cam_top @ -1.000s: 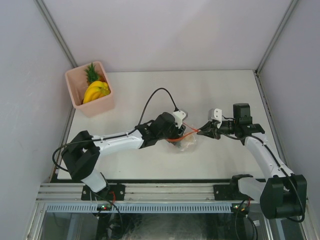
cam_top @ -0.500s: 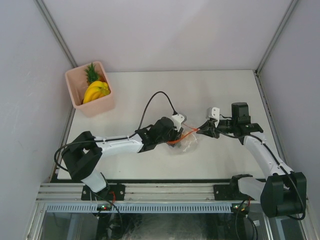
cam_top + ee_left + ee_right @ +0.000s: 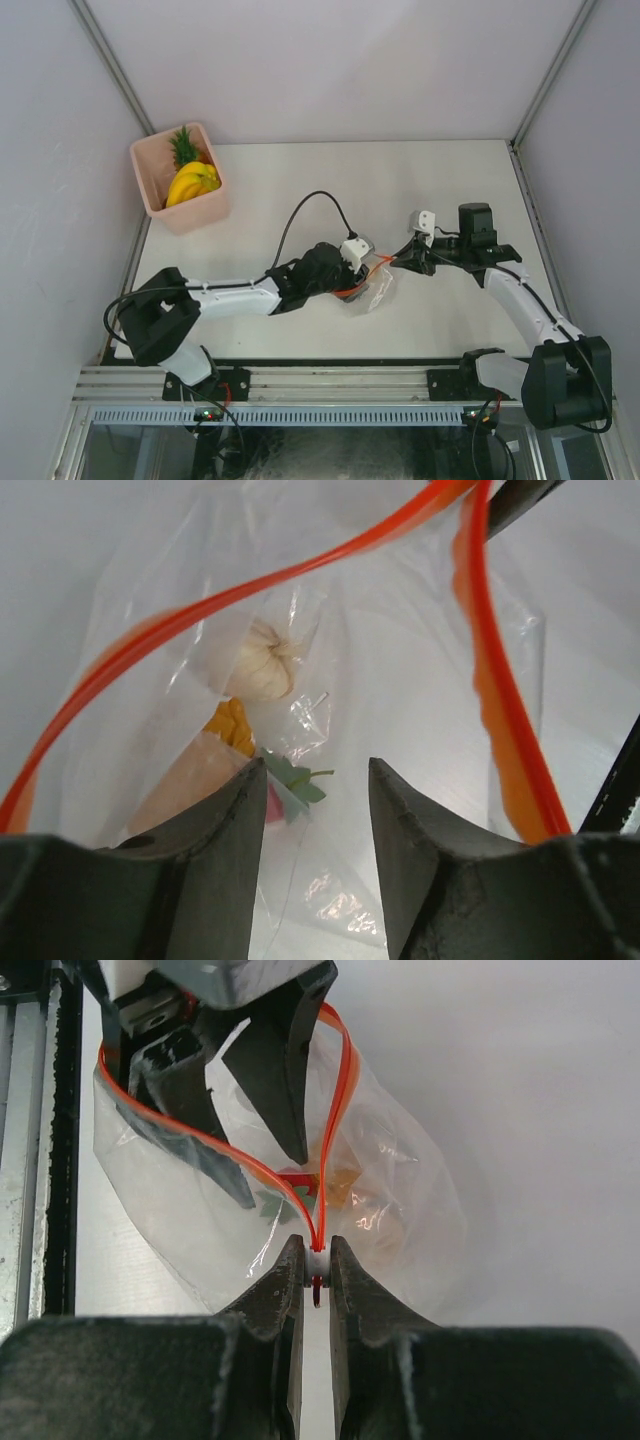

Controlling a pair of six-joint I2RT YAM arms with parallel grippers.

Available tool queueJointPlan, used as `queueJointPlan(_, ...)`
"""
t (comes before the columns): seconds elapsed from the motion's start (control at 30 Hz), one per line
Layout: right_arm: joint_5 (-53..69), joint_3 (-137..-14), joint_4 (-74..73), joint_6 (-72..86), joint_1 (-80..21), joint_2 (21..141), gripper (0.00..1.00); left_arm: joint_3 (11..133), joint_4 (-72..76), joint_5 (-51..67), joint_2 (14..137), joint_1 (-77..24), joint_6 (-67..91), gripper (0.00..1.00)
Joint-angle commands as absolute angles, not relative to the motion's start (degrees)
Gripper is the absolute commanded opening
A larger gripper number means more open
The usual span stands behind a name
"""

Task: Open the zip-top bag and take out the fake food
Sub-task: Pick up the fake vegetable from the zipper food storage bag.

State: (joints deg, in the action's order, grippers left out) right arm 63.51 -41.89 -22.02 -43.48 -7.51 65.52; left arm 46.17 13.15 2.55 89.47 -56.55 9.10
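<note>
White table (image 3: 450, 190), grey walls on three sides. A pink bin (image 3: 200, 213) in the far left corner holds a banana bunch (image 3: 192, 183) and a pineapple (image 3: 183, 147). The bag (image 3: 375, 290) lies mid-table toward the near edge, its mouth gaping.

The right gripper (image 3: 317, 1260) is clamped on one end of the red zip strip (image 3: 492, 680). The left gripper (image 3: 317, 770) has its fingers spread and empty, poking into the opening above the fake food (image 3: 258, 662): a pale bulb, an orange piece, a green leaf.

My worry is the slack film. Closing could pinch plastic along with a toy, and lifting would then drag the bag out of the right's thin hold. A finger might also snag the strip.
</note>
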Motion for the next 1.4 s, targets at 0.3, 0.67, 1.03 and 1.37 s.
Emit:
queueJointPlan(0.3, 64.7, -41.7, -20.4, -42.7, -8.3, 66.2, 0.0, 44.0, 19.8, -1.4, 94.6, -58.9, 1.0, 0.51)
queueJointPlan(0.67, 66.2, -41.7, -20.6, -42.6, -8.3, 66.1, 0.0, 44.4, 21.3, -3.4, 90.0, -60.0, 2.2, 0.5)
queueJointPlan(1.03, 76.8, -41.7, -25.9, -48.3, -8.5, 62.6, 0.0, 47.8, 20.7, 5.1, 89.6, -55.7, 12.1, 0.34)
queueJointPlan(1.37, 75.8, -41.7, -31.0, -55.3, -12.3, 62.7, 0.0, 50.0, 21.3, 6.7, 94.5, -52.8, 11.7, 0.49)
